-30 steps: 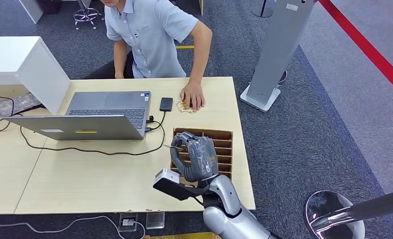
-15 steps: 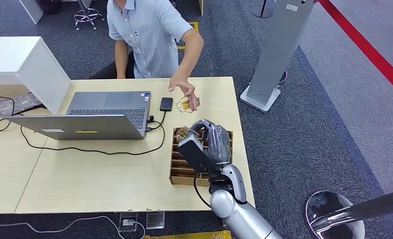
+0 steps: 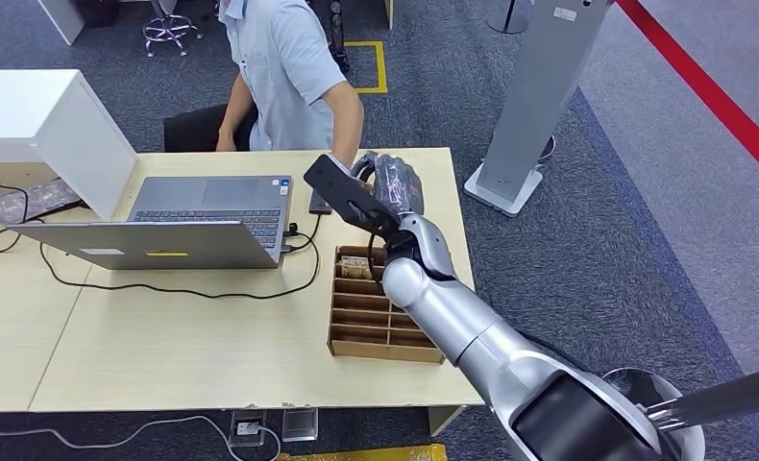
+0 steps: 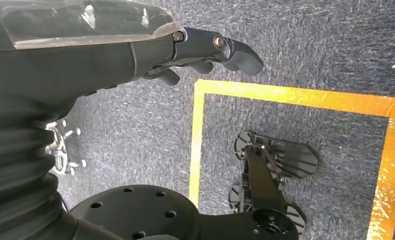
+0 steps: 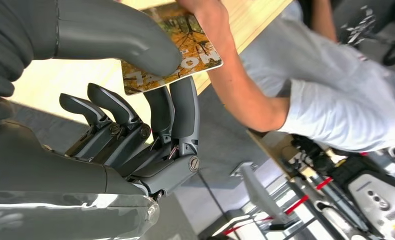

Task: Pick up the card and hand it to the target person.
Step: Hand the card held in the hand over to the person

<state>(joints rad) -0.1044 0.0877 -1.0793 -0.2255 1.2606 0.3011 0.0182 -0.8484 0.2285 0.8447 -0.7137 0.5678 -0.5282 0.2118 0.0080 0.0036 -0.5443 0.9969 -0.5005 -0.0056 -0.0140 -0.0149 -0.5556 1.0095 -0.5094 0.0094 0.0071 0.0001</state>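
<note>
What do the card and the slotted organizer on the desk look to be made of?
The card, pinched in the right hand, looks like glossy plastic or coated stock: stiff, flat, printed with an autumn-coloured picture and rounded at the corner. It could be either. The organizer looks like brown wood or fibreboard: matte, with thin dividers forming slots.

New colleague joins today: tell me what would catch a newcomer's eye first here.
The right hand, stretched over the far edge of the wooden desk, pinches an autumn-coloured card between thumb and fingers while the person's hand takes hold of it. On the desk sit an open laptop and a brown slotted card box.
</note>
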